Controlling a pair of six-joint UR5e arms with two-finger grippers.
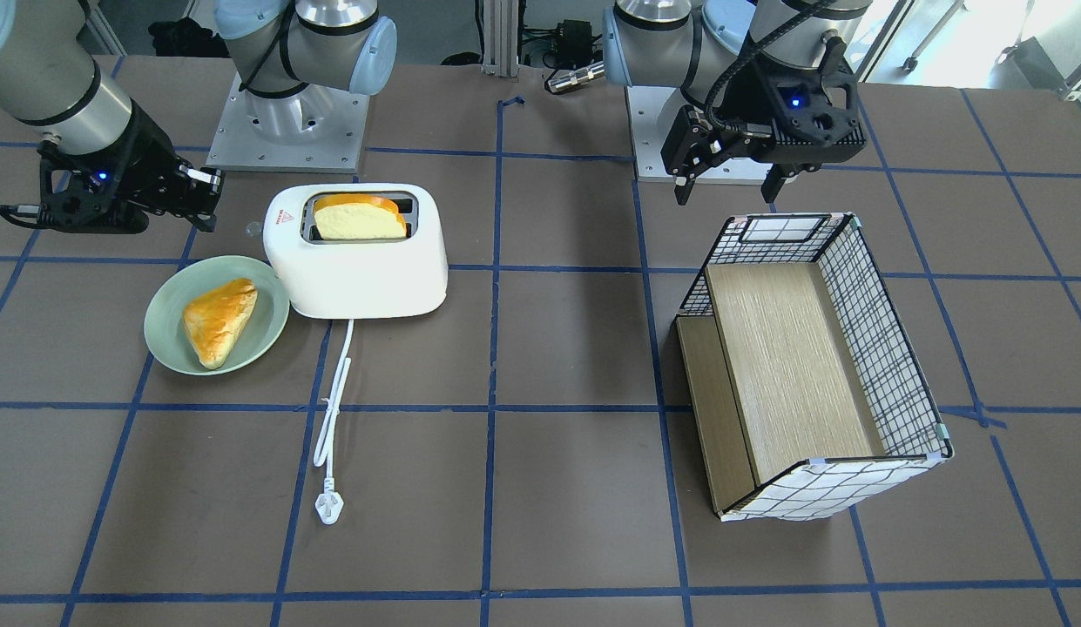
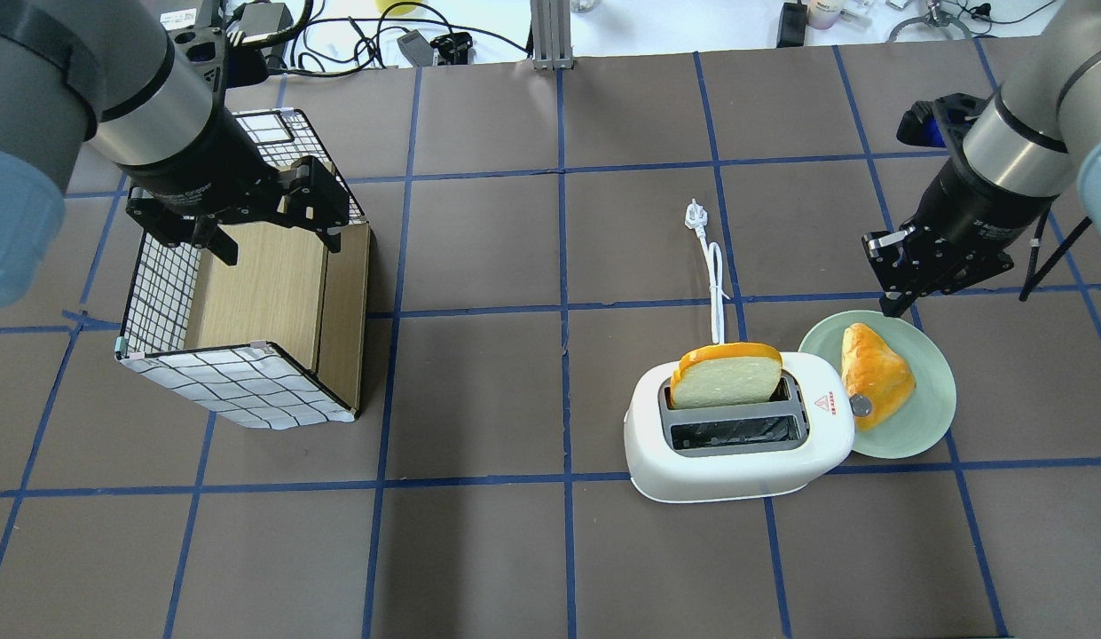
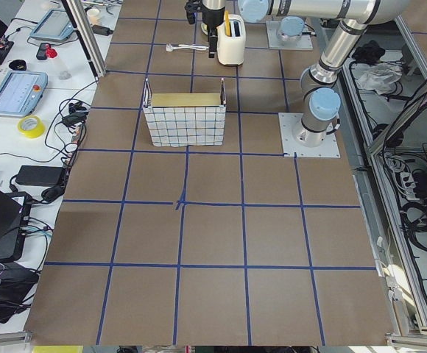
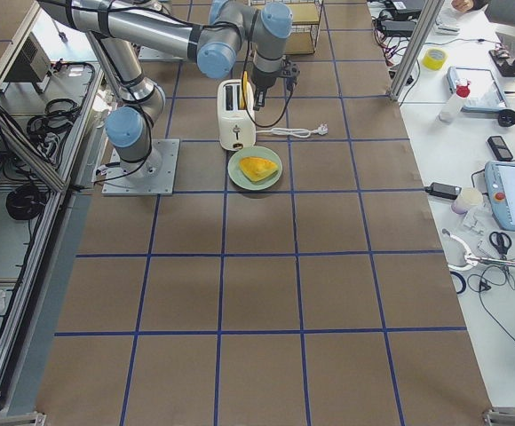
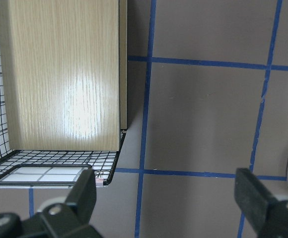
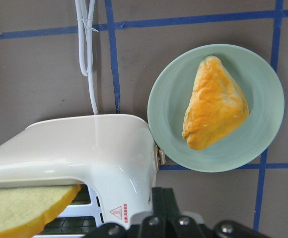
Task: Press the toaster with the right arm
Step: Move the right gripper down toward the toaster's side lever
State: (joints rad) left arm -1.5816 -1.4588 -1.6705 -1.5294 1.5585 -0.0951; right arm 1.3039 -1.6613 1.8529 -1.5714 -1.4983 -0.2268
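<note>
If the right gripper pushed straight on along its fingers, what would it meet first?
Most likely the white rounded plastic toaster, at its end beside the pale green round plate, though depth is unclear.

Red warning-triangle sticker [image 2: 827, 403] on top of the white toaster [image 2: 727, 466], beside the slots. The line of red print beneath the triangle is too small to read. Faint pale lettering on the black wrist collar [image 2: 188, 191] of the left arm [image 2: 151, 115] is illegible.

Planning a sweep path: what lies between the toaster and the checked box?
Only bare table with blue tape lines separates toaster and checked box, per overhead view.
</note>
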